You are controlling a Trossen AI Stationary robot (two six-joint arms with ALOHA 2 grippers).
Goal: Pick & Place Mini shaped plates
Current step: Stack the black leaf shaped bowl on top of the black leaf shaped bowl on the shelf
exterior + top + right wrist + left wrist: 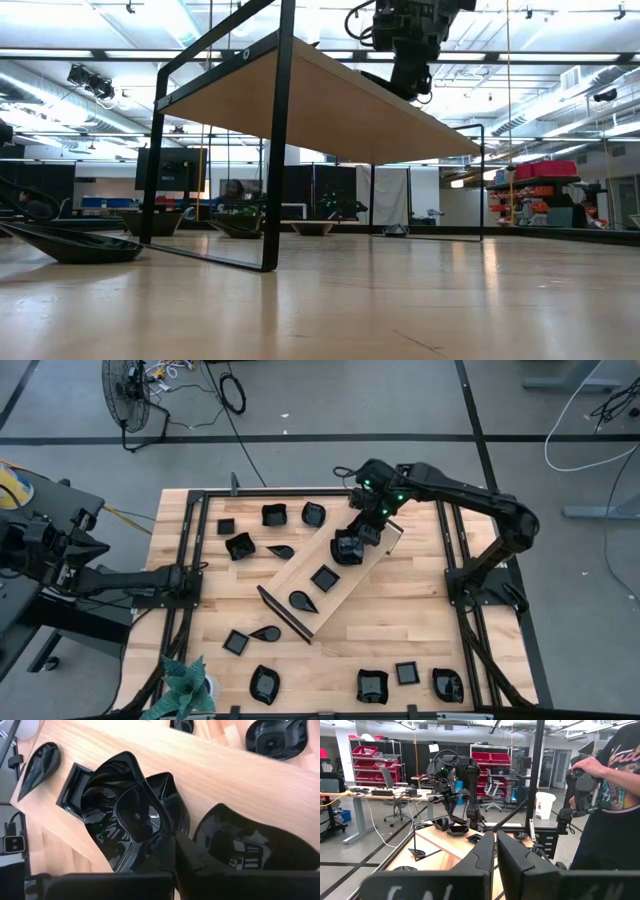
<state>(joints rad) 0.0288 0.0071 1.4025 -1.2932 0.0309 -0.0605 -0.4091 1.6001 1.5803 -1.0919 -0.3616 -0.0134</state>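
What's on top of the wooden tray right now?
On the wooden tray: a teardrop plate, a square plate, and two wavy-rimmed plates by the right hand, which holds another above the tray. The hand covers the tray's far end, so anything beneath it is hidden.

A long light-wood tray [330, 575] with black ends lay diagonally across the middle of the wooden bench [420, 620]. A spiky green plant [183, 688] stood at the bench's near left corner. A floor fan [127, 392] stood on the grey floor beyond the far left corner. A person in a dark printed shirt [615, 800] stood beside the bench.
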